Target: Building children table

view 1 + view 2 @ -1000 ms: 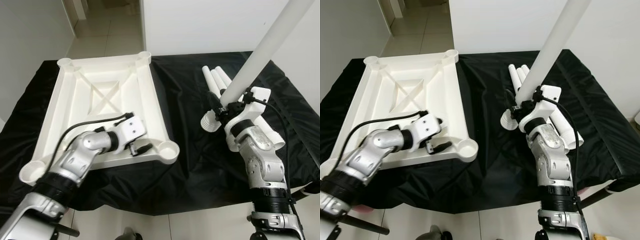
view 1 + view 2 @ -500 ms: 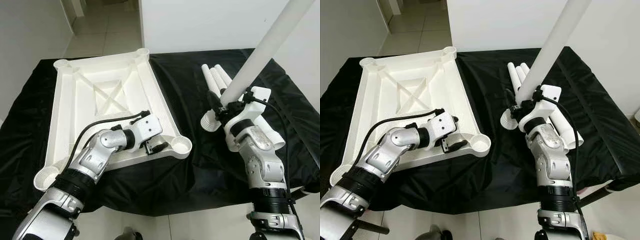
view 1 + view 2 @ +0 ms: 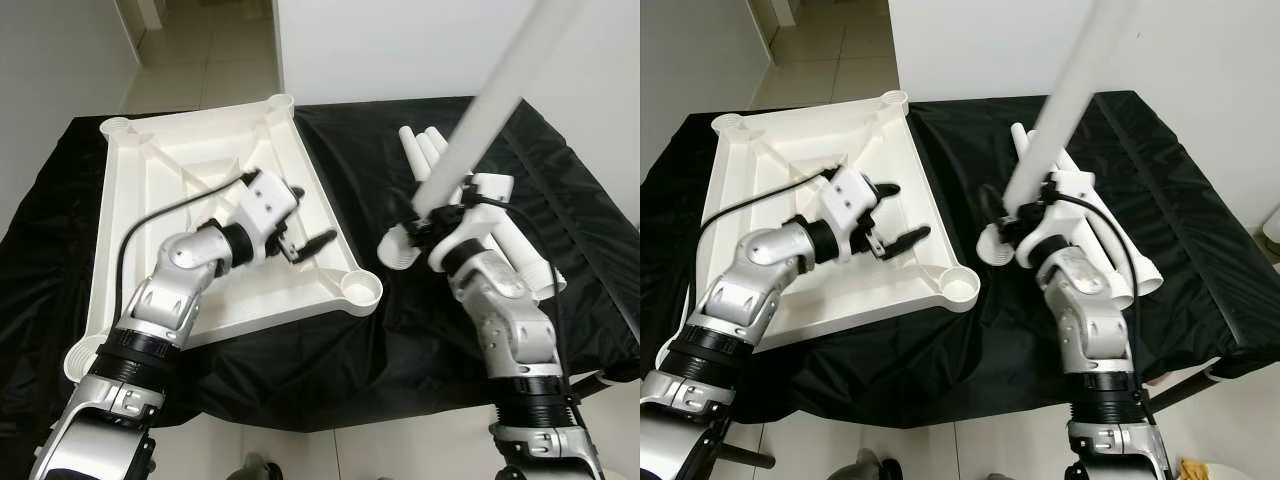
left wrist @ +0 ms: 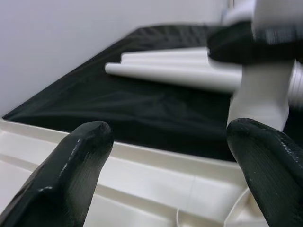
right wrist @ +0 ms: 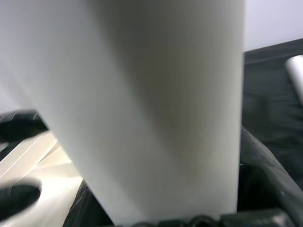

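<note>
While right tool point(image 3: 428, 214) grips leg point(image 3: 485, 112), left tool point(image 3: 305, 215) gapes.

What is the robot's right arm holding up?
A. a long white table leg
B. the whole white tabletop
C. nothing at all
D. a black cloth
A. The right end effector is shut on a long white table leg that points up and away, its ribbed end hanging near the corner of the upside-down tabletop, while the left end effector is open above that tabletop.
</note>
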### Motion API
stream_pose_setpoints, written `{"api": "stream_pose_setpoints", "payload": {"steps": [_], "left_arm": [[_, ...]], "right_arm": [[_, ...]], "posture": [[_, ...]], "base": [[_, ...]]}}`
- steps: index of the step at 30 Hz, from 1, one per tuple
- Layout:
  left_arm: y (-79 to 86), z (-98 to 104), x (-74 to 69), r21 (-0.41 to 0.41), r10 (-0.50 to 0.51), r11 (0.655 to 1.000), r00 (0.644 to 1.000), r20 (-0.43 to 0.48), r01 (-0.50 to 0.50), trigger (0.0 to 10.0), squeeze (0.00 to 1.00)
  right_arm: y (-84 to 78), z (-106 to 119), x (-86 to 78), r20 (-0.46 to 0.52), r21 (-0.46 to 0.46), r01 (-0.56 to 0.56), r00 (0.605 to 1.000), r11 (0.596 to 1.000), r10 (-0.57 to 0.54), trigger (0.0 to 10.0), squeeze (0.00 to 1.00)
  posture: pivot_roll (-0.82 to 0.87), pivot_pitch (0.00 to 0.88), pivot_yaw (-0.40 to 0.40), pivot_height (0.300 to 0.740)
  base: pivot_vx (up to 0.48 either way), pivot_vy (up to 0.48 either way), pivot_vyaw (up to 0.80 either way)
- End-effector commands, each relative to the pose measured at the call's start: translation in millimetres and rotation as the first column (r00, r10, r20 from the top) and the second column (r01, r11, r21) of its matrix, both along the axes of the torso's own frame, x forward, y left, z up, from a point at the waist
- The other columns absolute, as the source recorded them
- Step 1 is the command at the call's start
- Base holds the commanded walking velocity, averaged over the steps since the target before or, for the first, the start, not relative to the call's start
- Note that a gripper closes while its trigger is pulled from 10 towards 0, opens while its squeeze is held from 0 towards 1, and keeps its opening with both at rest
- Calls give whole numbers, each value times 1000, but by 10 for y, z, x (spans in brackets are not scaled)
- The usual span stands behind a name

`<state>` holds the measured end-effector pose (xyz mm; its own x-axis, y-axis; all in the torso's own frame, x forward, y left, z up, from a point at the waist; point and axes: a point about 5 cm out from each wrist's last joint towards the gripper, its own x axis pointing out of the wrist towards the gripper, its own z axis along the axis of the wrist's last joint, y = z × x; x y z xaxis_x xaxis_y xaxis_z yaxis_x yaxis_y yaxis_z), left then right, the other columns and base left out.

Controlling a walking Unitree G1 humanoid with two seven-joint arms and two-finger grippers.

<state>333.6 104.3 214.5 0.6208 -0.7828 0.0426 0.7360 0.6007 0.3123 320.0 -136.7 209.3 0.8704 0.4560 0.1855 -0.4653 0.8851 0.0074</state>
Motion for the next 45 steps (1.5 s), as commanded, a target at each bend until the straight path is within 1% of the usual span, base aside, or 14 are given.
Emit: {"api": "stream_pose_setpoints", "payload": {"steps": [1, 5, 7, 10, 15, 18, 20, 22, 25, 31, 35, 39, 41, 45], "left_arm": [[115, 14, 60, -96, 174, 979, 984, -40, -177, 10000, 0], [142, 1, 50, -117, 221, 966, 972, -83, -230, 10000, 0], [175, -32, 29, -126, 289, 945, 952, -104, -301, 10000, 0], [172, -64, -25, -188, 275, 934, 946, -171, -305, 10000, 0], [169, -120, -92, -211, 263, 929, 943, -206, -305, 10000, 0], [174, -213, -233, -206, 228, 941, 952, -207, -270, 10000, 0], [177, -232, -263, -197, 220, 945, 954, -203, -260, 10000, 0], [193, -301, -374, -146, 183, 966, 965, -189, -212, 10000, 0], [223, -353, -448, -85, 163, 980, 973, -162, -179, 10000, 0], [253, -348, -551, -22, 117, 992, 985, -125, -120, 10000, 0], [218, -306, -654, -18, 36, 999, 992, -120, -39, 10000, 0], [197, -300, -691, -16, 7, 1000, 992, -124, -9, 10000, 0], [132, -252, -813, -64, -116, 992, 978, -171, 106, 10000, 0], [98, -222, -850, -90, -168, 984, 969, -182, 154, 10000, 0]], "right_arm": [[114, 71, -6, 19, -20, -66, 998, 998, 66, 10000, 0], [177, 76, -5, 21, -36, -105, 994, 994, 106, 10000, 0], [248, 80, -3, 20, -59, -146, 989, 988, 147, 10000, 0], [289, 73, -17, 12, -76, -171, 985, 982, 173, 10000, 0], [315, 59, -23, 3, -98, -189, 982, 977, 190, 10000, 0], [319, 38, -33, -13, -118, -214, 977, 970, 214, 10000, 0], [316, 32, -35, -18, -118, -219, 976, 969, 218, 10000, 0], [300, 13, -45, -25, -126, -229, 973, 965, 228, 10000, 0], [300, 6, -55, -22, -126, -241, 970, 962, 241, 10000, 0], [324, 9, -65, -14, -112, -262, 965, 959, 262, 10000, 0], [323, -9, -66, -19, -101, -260, 966, 960, 259, 10000, 0], [316, -23, -64, -22, -100, -255, 967, 962, 254, 10000, 0], [265, -89, -52, -38, -68, -229, 973, 971, 227, 10000, 0], [216, -181, -16, -62, -10, -189, 980, 982, 188, 10000, 0]], "posture": [[-35, 84, 29, 740], [-19, 76, 13, 740], [-16, 71, 8, 740], [-8, 64, 0, 740], [-8, 58, -5, 740], [-7, 52, -9, 740], [-7, 52, -9, 740], [-1, 45, -14, 740], [1, 45, -15, 740], [9, 48, -19, 740], [12, 51, -17, 740], [12, 51, -17, 740], [11, 46, -9, 740], [9, 42, 0, 740]], "base": [[0, 0, 0], [0, 0, 0], [0, 0, 0], [0, 0, 0], [0, 0, 0], [0, 0, 0], [0, 0, 0], [0, 0, 0], [0, 0, 0], [0, 0, 0], [0, 0, 0], [0, 0, 0], [0, 0, 0], [0, 0, 0]]}}
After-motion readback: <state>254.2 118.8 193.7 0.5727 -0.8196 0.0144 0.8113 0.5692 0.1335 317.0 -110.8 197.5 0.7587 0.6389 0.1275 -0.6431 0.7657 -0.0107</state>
